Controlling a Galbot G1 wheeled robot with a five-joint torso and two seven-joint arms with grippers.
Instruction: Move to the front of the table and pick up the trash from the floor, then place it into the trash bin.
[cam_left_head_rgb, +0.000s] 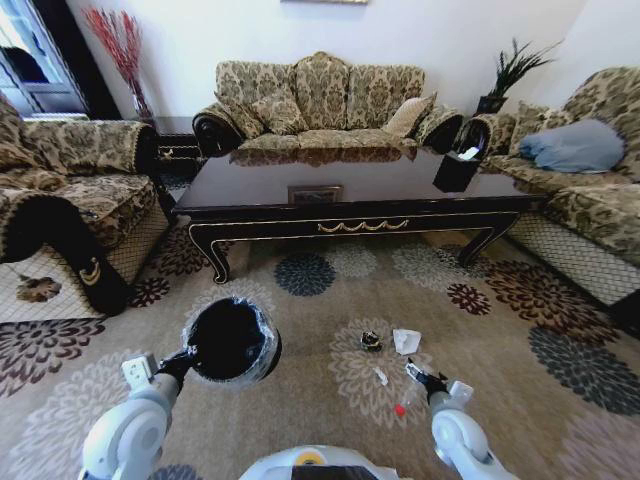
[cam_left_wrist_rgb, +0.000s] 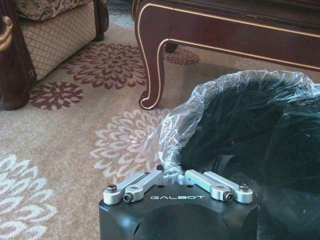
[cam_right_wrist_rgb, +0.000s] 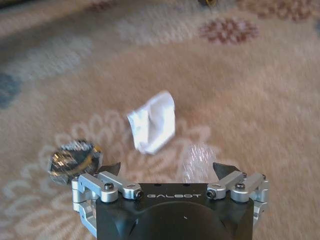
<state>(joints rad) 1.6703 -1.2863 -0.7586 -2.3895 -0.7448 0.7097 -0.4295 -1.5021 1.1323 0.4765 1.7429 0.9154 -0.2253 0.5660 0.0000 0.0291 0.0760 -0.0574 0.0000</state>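
The dark wood table stands ahead, and one of its curved legs is close by in the left wrist view. On the patterned floor lies the trash: a crumpled white paper, a dark round piece, a white sliver and a red bit. My right gripper hovers open just short of the paper, nothing between its fingers. The black bag-lined trash bin sits at my left, with my left gripper shut on its rim.
Patterned sofas stand at the left, behind the table and at the right. A black tissue box sits on the table's right end. Open carpet lies between me and the table.
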